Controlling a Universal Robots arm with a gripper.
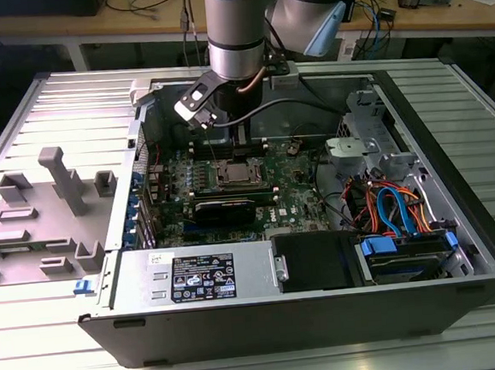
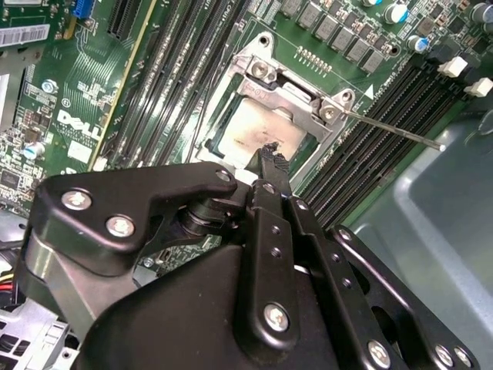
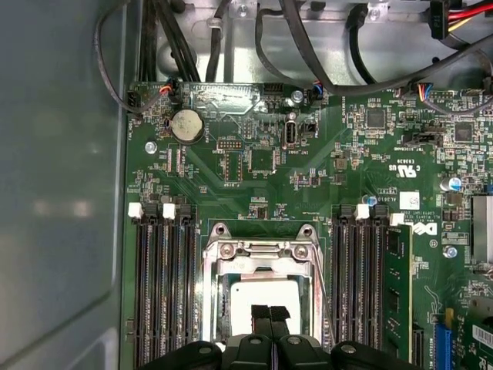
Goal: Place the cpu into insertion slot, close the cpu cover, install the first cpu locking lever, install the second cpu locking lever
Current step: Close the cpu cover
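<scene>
The cpu (image 3: 263, 299) lies in the insertion slot (image 3: 216, 308), its pale metal top (image 2: 253, 129) showing through the window of the silver cpu cover (image 2: 296, 91). The cover (image 3: 262, 250) lies down flat around the chip. A thin locking lever (image 2: 393, 129) stands up from the socket's corner. In both wrist views my gripper (image 3: 269, 314) hangs right above the chip's edge, its black fingertips (image 2: 271, 156) pressed together and shut on nothing. From the exterior view, the gripper (image 1: 239, 151) reaches down into the open case over the socket (image 1: 237, 174).
Black memory slots (image 3: 163, 293) flank the socket on both sides. A long black card (image 1: 224, 207) lies near the socket, with a power supply (image 1: 199, 274) in front. Cables (image 1: 391, 208) and a drive bay fill the exterior view's right. A grey fixture (image 1: 60, 195) stands outside the case.
</scene>
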